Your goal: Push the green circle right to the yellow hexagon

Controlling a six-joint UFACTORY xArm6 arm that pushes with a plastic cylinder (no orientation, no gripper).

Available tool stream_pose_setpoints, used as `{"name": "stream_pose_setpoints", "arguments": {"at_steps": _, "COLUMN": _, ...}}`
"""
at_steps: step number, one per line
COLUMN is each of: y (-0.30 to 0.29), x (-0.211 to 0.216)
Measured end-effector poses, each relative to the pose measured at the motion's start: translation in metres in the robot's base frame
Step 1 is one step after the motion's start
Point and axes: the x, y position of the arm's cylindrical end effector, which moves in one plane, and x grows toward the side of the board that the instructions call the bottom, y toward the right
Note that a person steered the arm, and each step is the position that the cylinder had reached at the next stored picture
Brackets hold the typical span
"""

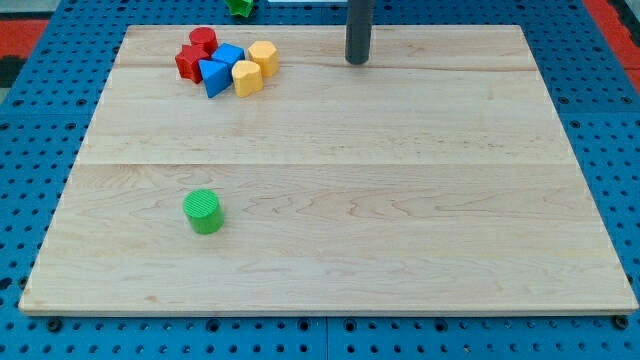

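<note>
- The green circle (204,211) sits alone near the bench's (400,200) left edge, closer to the bottom left corner. Nothing touches it.
- My tip (358,60) rests near the top edge of the bench, a bit right of the middle. It is well apart from the green circle and from every other block.
- This end effector is just a plain dark rod. It has no parts to spread or press together, and it holds nothing.
- Near the top left corner, blocks sit bunched close, some touching.
- In that bunch I count two red blocks (196,52), two blue blocks (219,68) and two yellow blocks.
- The yellow hexagon (263,55) is on the bunch's right side. The other yellow block (247,77) is just below it.
- One more green block (239,6) lies off the bench, past the top edge. Its shape is hard to tell.
- I think my tip must go round to the far side of the green circle first, so the push sends it toward the yellow hexagon.
</note>
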Motion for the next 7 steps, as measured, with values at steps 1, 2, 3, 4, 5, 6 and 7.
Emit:
{"name": "stream_pose_setpoints", "arguments": {"at_steps": 1, "y": -0.068, "x": 0.082}}
{"name": "stream_pose_setpoints", "arguments": {"at_steps": 2, "y": -0.204, "x": 0.133}}
{"name": "stream_pose_setpoints", "arguments": {"at_steps": 3, "y": -0.277, "x": 0.196}}
{"name": "stream_pose_setpoints", "arguments": {"at_steps": 4, "y": -0.250, "x": 0.259}}
{"name": "stream_pose_setpoints", "arguments": {"at_steps": 5, "y": -0.180, "x": 0.255}}
{"name": "stream_pose_setpoints", "arguments": {"at_steps": 6, "y": -0.141, "x": 0.213}}
{"name": "stream_pose_setpoints", "arguments": {"at_steps": 7, "y": -0.106, "x": 0.160}}
